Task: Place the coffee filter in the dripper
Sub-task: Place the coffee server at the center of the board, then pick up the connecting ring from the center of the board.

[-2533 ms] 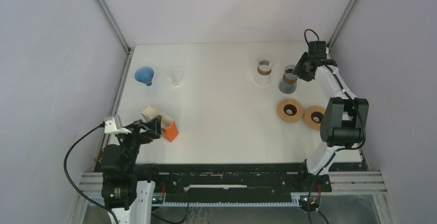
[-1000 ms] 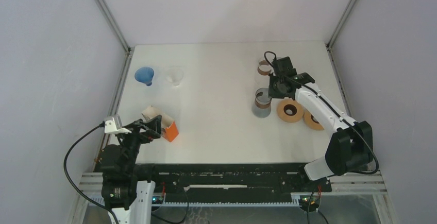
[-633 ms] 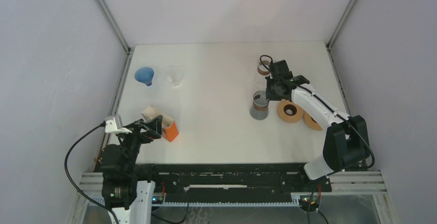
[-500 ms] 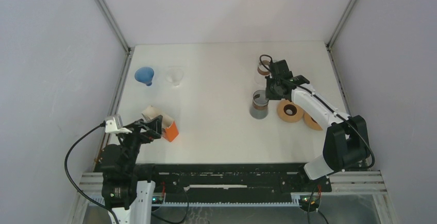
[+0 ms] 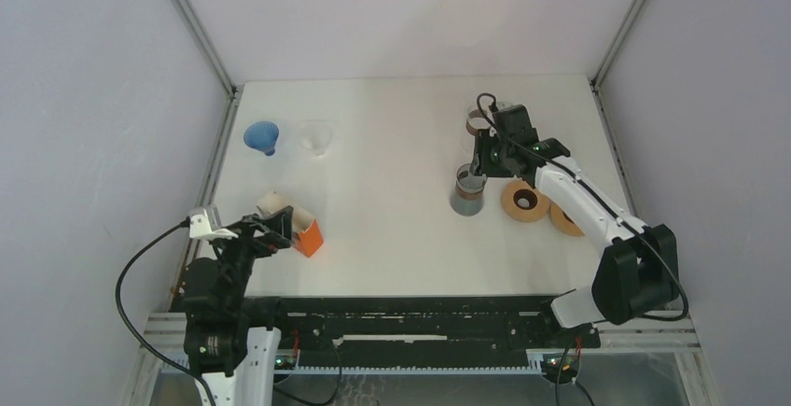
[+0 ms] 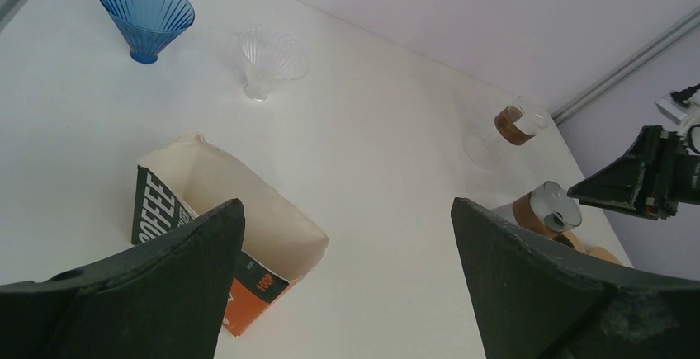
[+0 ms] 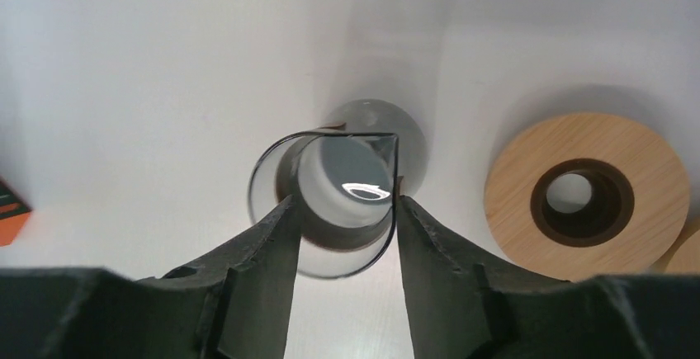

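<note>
The coffee filter box (image 5: 297,227), orange and dark with cream paper inside, lies open at the near left; it shows again in the left wrist view (image 6: 216,210). A blue dripper (image 5: 262,135) (image 6: 146,14) and a clear dripper (image 5: 318,137) (image 6: 271,58) stand at the back left. My left gripper (image 5: 271,227) (image 6: 347,204) hovers wide open high above the table, holding nothing. My right gripper (image 5: 478,165) (image 7: 342,210) hangs over a grey glass carafe (image 5: 467,193) (image 7: 342,169) that stands on the table, jaws parted either side of its mouth.
Two wooden rings (image 5: 524,201) (image 5: 567,214) lie right of the grey carafe; one shows in the right wrist view (image 7: 588,196). A clear carafe with a brown collar (image 5: 478,124) (image 6: 513,125) stands behind my right gripper. Grey walls close in on both sides.
My right gripper brought the grey carafe from the back right toward the table's middle, set it down and has parted its jaws. The left arm has not moved.
</note>
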You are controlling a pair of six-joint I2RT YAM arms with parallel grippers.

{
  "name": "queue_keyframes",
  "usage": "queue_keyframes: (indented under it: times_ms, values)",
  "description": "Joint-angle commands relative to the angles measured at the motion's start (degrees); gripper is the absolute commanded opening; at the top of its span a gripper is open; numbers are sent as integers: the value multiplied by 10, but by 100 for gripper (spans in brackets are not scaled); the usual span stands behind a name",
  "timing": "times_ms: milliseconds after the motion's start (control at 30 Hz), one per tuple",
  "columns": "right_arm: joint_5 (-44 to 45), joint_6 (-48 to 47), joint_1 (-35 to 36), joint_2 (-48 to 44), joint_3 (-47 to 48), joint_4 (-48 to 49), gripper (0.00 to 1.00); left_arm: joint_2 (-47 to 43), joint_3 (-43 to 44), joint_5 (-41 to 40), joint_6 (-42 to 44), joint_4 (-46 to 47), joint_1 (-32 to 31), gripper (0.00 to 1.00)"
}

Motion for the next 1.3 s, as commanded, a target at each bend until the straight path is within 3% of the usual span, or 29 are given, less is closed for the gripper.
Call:
queue_keyframes:
  times_ms: [0,200,467,833,1267]
  values:
    - [-30,32,4,-63,6,1,57,39,-2,13,-29,45,4,100]
    - [-45,51,-16,-125,-23,-1,66,82,-9,31,-47,105,-14,100]
    - [-146,84,-154,-222,-122,30,71,235,39,50,-39,130,-80,100]
    - [-244,136,-295,-262,-294,125,73,376,45,82,-33,208,-166,100]
    - [-271,213,-425,-274,-452,277,73,422,49,70,-42,225,-245,100]
